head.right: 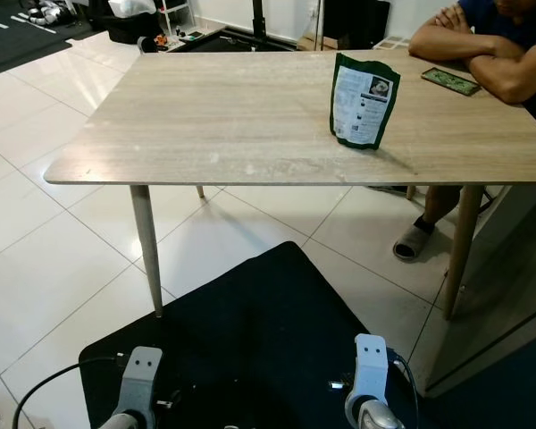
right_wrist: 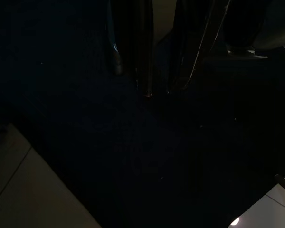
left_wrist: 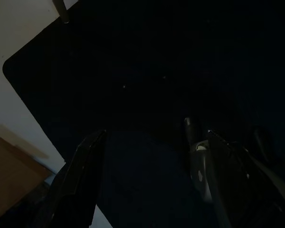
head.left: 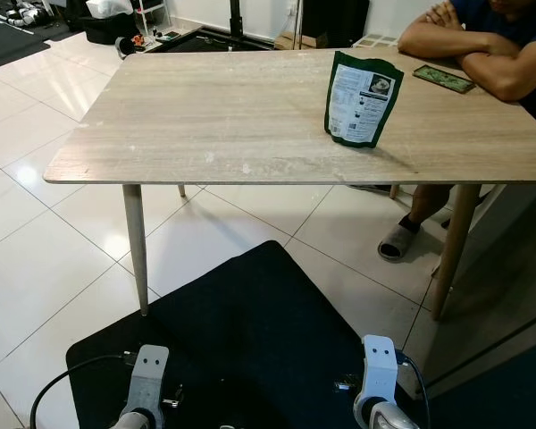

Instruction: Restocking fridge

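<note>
One item waits to be restocked: a dark green stand-up foil pouch with a white printed label point(head.left: 364, 98), upright on the pale wood-grain rectangular table point(head.left: 205, 134), a little right of its middle and set back from the near edge. Head views, both eyes: a person sits at the far right corner, folded forearms point(head.left: 469, 45) resting on the top, a dark phone-like slab point(head.left: 443, 79) lying flat near them and apart from the pouch. Both silver arms hang low over the black floor mat point(head.left: 250, 331), well short of the table; the step in hand reads as the approach. To do it well, close on the right half of the table, square up to the pouch, and reach with the right arm, staying clear of the forearms. Pinch the pouch across its upper body; soft foil may buckle or tip if pushed low. Left wrist view, dim: left gripper point(left_wrist: 142, 166) with fingers spread wide over the mat, holding nothing. Right wrist view, very dark: right gripper point(right_wrist: 159, 52), two fingers with a narrow gap between them, nothing gripped; how far apart they truly stand I cannot tell.
</note>
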Robot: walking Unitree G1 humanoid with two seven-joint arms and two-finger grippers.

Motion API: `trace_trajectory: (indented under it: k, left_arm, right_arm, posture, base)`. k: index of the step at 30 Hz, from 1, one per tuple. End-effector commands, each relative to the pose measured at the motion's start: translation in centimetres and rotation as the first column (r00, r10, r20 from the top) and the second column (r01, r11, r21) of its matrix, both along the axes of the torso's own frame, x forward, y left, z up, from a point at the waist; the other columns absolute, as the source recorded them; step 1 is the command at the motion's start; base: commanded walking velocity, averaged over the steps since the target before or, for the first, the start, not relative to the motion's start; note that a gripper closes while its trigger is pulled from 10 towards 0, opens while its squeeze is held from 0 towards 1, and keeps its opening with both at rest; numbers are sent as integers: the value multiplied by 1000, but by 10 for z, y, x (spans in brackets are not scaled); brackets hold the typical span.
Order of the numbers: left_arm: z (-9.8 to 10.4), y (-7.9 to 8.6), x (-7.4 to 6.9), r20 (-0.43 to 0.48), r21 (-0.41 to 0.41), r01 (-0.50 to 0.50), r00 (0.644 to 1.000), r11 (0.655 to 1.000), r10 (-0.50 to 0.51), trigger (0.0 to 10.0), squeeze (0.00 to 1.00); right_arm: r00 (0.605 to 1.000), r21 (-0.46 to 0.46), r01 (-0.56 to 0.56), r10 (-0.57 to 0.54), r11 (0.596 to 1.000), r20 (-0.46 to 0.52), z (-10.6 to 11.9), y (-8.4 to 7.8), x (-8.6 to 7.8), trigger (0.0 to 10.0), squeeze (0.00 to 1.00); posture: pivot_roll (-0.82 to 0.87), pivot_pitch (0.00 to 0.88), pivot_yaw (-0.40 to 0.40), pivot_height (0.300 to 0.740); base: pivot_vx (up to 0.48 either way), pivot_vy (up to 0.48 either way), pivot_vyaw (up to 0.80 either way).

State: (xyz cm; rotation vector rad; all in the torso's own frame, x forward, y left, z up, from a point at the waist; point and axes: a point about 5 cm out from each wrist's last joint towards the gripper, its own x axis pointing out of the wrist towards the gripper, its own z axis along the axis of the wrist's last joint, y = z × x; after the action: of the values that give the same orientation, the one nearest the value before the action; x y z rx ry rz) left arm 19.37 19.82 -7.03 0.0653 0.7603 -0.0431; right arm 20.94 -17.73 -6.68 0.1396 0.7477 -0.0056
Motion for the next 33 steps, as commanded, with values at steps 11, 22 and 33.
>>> trace_trajectory:
  k: [11, 22, 33]
  left_arm:
    - [2, -7, 3, 29, -32, 9, 1000, 999, -8, 10000, 0]
    - [5, -9, 6, 47, -42, 19, 999, 999, -17, 10000, 0]
    - [6, -9, 6, 51, -39, 22, 999, 999, -20, 10000, 0]
  right_arm:
    - [1000, 8, 3, -3, 1000, -16, -2, 2, -2, 10000, 0]
    - [1000, 7, 5, -5, 1000, -17, -2, 1, -3, 10000, 0]
    - [1000, 9, 6, -6, 1000, -15, -2, 2, -2, 10000, 0]
  posture:
    - [-121, 121, 35, 740]
    - [-121, 119, 36, 740]
    - [-120, 119, 36, 740]
  base:
    - [197, 0, 0]
    - [290, 0, 0]
    - [306, 0, 0]
